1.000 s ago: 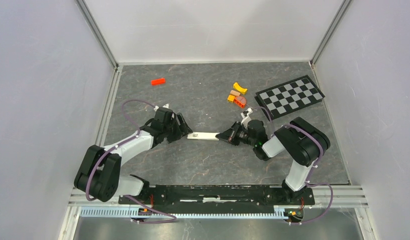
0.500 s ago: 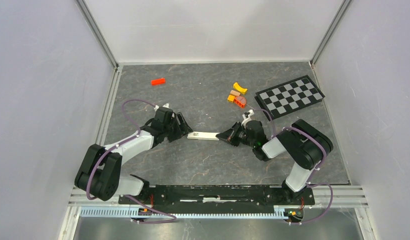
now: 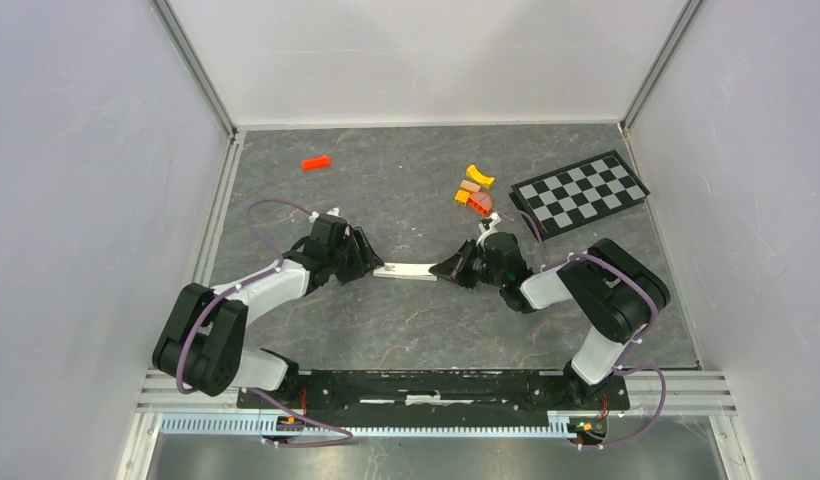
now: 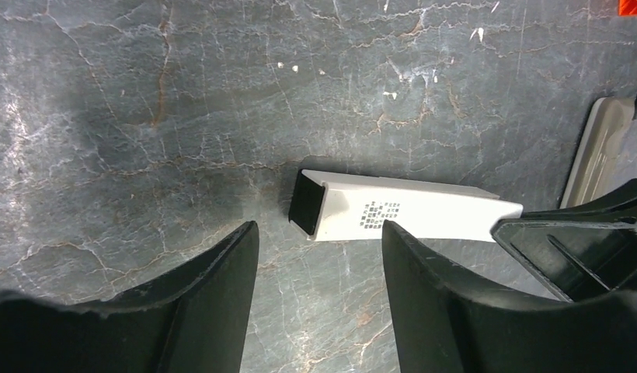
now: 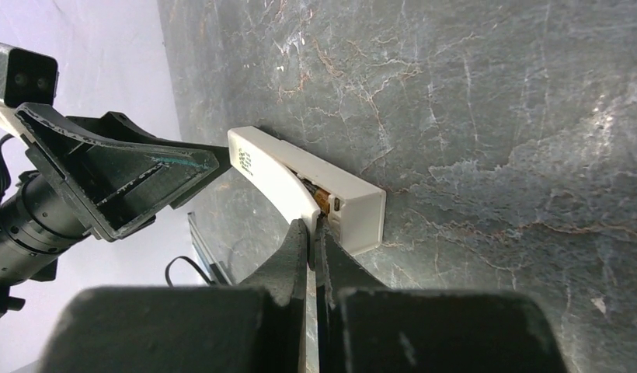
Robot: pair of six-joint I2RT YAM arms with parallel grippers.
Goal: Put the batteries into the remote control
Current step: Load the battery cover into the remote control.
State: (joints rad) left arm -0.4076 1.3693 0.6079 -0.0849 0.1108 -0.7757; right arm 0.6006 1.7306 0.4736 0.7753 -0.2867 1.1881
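The remote control (image 3: 406, 271) is a slim white bar resting on its long edge between my two grippers. Its black end (image 4: 305, 202) faces my left gripper (image 4: 319, 233), which is open; the end lies just ahead of the fingertips, not between them. In the right wrist view the remote (image 5: 300, 175) shows an open recess with a copper contact (image 5: 323, 200). My right gripper (image 5: 311, 227) is shut, its tips touching the remote at that recess. In the top view the left gripper (image 3: 369, 263) and right gripper (image 3: 444, 269) sit at opposite ends. The batteries are out of view.
A grey-tan flat piece (image 4: 603, 148) with a rounded corner is part of the right gripper. Orange and yellow blocks (image 3: 474, 190) and a checkerboard (image 3: 580, 193) sit at the back right, a red block (image 3: 316, 162) at the back left. Walls enclose three sides.
My left jaws have narrowed a little. The right wrist has edged left toward the remote, which has barely shifted.
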